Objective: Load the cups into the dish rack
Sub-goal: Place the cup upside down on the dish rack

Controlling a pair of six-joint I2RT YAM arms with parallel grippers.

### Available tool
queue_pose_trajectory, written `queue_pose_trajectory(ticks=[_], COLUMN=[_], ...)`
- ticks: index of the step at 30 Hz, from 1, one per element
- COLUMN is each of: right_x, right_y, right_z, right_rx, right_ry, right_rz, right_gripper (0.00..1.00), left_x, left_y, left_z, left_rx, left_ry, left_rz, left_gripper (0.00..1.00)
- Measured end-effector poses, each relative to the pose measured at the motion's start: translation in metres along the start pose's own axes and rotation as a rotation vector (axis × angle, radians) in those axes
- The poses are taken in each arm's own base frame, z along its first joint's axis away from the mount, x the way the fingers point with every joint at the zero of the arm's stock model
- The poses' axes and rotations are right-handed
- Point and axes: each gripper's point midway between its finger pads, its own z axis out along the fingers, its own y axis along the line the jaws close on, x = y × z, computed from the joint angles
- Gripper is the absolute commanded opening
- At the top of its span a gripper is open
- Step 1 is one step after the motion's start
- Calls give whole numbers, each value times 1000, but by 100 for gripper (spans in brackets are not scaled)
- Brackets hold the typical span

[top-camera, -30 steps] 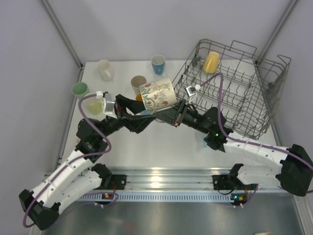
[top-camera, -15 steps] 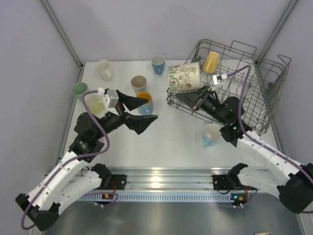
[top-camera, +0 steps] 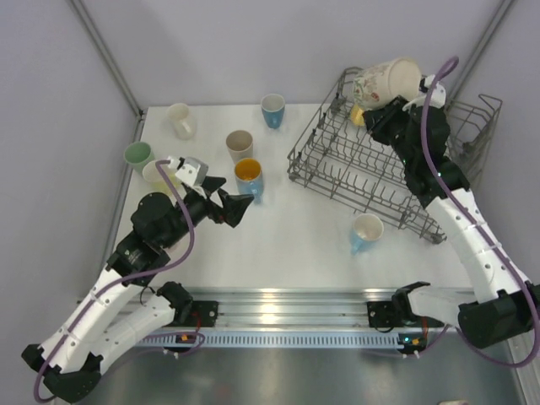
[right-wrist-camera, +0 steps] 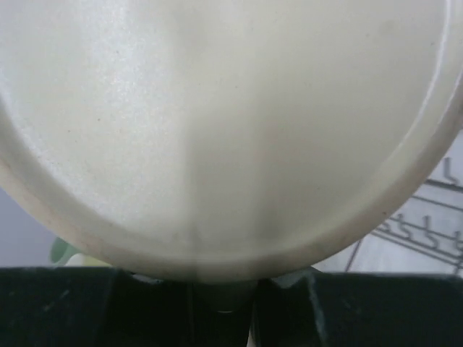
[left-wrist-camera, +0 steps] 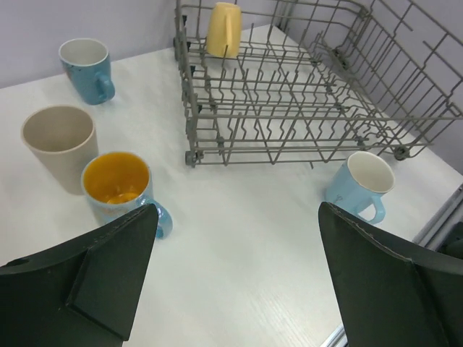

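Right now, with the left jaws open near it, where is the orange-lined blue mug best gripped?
Likely the rim wall of the orange-lined blue mug, from above on its near side beside the handle, one jaw inside: it stands upright, mouth open, and the beige tumbler crowds its far side.

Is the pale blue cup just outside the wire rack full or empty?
Empty. The pale blue cup stands upright beside the dish rack, mouth up, and its white inside shows nothing.
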Motion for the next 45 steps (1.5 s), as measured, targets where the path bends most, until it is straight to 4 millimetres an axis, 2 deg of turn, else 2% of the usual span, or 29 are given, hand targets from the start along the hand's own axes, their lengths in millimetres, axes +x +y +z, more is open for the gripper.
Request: queue_pose_trajectory(ticks=[3, 6, 13, 24, 30, 38, 45], right_x=[-15, -22, -15, -6, -3, -12, 3], right_y=[-23, -51, -114, -170, -205, -227, -255], right_z=[18, 39, 83, 143, 145, 141, 149], right_rx=[115, 228, 450, 605, 675, 722, 755], right_ry=[-30, -32, 39, 110, 145, 117, 135], right_rz=[-84, -165, -333, -437, -426, -403, -397], right_gripper=[0, 0, 0, 0, 0, 0, 0], left_x=[7, 13, 33, 38, 34, 38, 42], left_y=[9, 16, 28, 35, 36, 37, 38], left_z=[-6, -11, -22, -38, -44, -41, -38], left_rx=[-48, -87, -141, -177, -180, -183, -185], left_ry=[24, 50, 138, 147, 125, 140, 159], left_rz=[7, 19, 49, 87, 94, 97, 96], left_gripper=[98, 98, 98, 98, 98, 98, 98])
